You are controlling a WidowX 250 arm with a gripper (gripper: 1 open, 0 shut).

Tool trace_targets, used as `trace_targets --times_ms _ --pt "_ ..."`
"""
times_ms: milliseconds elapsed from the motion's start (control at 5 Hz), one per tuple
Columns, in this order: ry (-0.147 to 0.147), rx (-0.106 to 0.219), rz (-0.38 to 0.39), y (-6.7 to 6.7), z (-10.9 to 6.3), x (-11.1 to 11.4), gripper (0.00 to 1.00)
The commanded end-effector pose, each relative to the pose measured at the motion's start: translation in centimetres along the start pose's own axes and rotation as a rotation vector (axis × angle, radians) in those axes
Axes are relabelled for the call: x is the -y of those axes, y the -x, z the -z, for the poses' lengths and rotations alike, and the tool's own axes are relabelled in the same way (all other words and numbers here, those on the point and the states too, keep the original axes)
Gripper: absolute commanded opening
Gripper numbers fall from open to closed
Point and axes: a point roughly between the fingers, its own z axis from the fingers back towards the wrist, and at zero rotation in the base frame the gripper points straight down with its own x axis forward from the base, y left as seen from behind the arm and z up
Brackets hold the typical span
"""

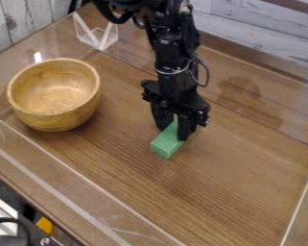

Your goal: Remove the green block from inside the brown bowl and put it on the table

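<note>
The green block (168, 144) stands tilted on the table (105, 183), its near end resting on the wood right of centre. My gripper (177, 133) comes down on it from above. The dark fingers (161, 119) straddle the block's far upper end and are shut on it. The brown bowl (20, 109) sits at the left, well apart from the gripper, and its inside shows only bare wood grain.
Low clear plastic walls edge the table (118, 213) along the front and left. A clear plastic stand (97, 36) sits at the back behind the bowl. The arm's black body (169, 38) rises toward the back wall.
</note>
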Motion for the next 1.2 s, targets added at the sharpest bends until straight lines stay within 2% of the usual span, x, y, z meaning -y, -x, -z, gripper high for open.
trace_targets --times_ms 0,200,1000 --pt "-0.013 0.035 -0.005 -0.8 -1.2 -0.6 1.0" --pt "-0.021 0.029 -0.014 -0.6 -1.5 -0.9 1.0" --pt "-0.041 0.067 -0.046 -0.3 -4.5 -2.5 1.0"
